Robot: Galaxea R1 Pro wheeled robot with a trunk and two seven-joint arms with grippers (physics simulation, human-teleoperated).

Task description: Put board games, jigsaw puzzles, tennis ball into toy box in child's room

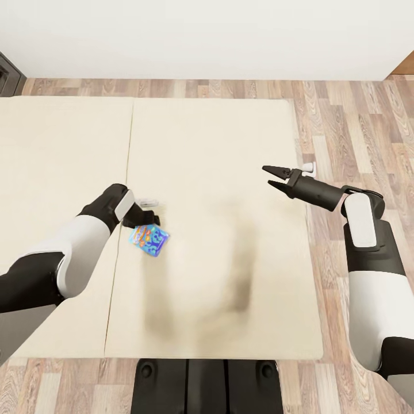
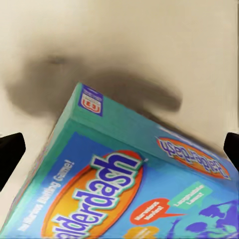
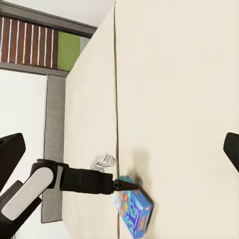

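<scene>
On the beige bed (image 1: 218, 149) a small blue board game (image 1: 149, 239) with purple "Balderdash" lettering on an orange oval sits tilted beside the mattress seam. My left gripper (image 1: 154, 222) is right over its upper edge. In the left wrist view the box (image 2: 124, 189) lies close between the spread fingertips (image 2: 11, 154), so the gripper is open. The right wrist view shows the left gripper (image 3: 127, 185) touching the box (image 3: 133, 211) at its top corner. My right gripper (image 1: 268, 175) hovers open and empty over the bed's right side.
Wood-plank floor (image 1: 356, 132) runs along the bed's right side and far end, below a white wall (image 1: 207, 34). The robot's dark base (image 1: 207, 385) stands against the bed's near edge. A window (image 3: 45, 45) shows beyond the bed in the right wrist view.
</scene>
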